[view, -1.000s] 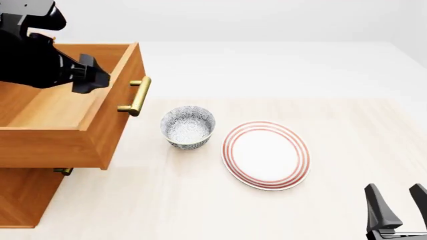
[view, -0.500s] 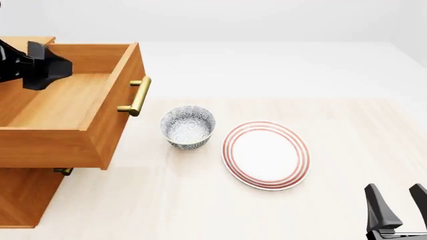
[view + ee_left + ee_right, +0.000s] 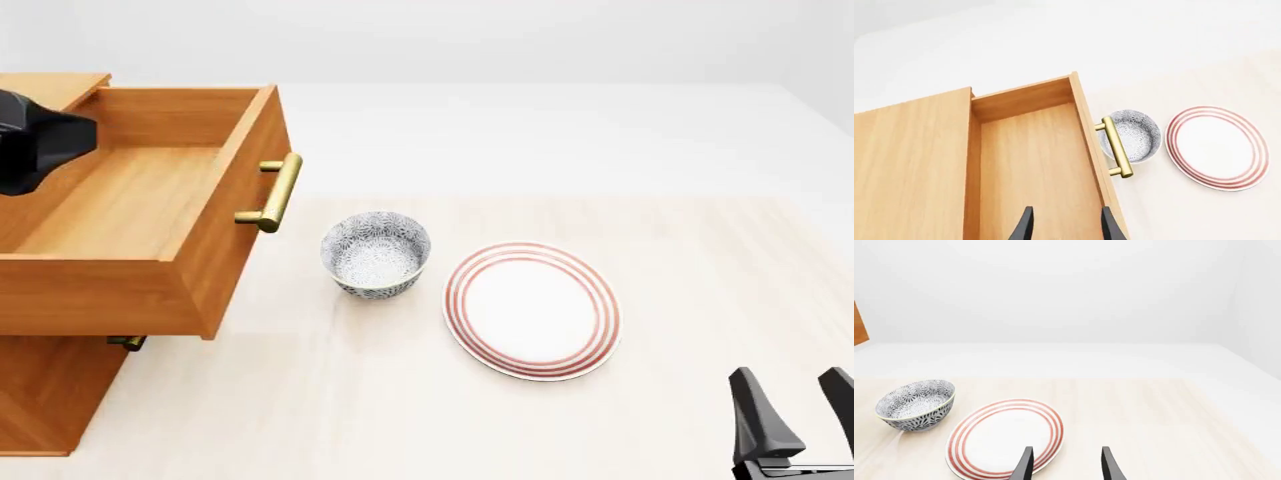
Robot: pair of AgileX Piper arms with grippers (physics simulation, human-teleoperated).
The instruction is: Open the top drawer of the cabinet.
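One pale wood table [image 3: 694,300]; white walls [image 3: 1067,290]; top drawer [image 3: 147,210] open

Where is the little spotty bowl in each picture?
Front view: the patterned bowl stands on the table, between the open top drawer and the red-striped plate.
Left wrist view: the bowl shows right behind the drawer's brass handle.
Right wrist view: the bowl stands beside the plate.
Shared landmark: the plate.

L arm has pulled back twd the front view's left edge, off the top drawer [image 3: 147,215]; only a bit of it shows there now, beside the drawer's open box. 1 s ago it hung over the drawer interior near the handle [image 3: 274,192].
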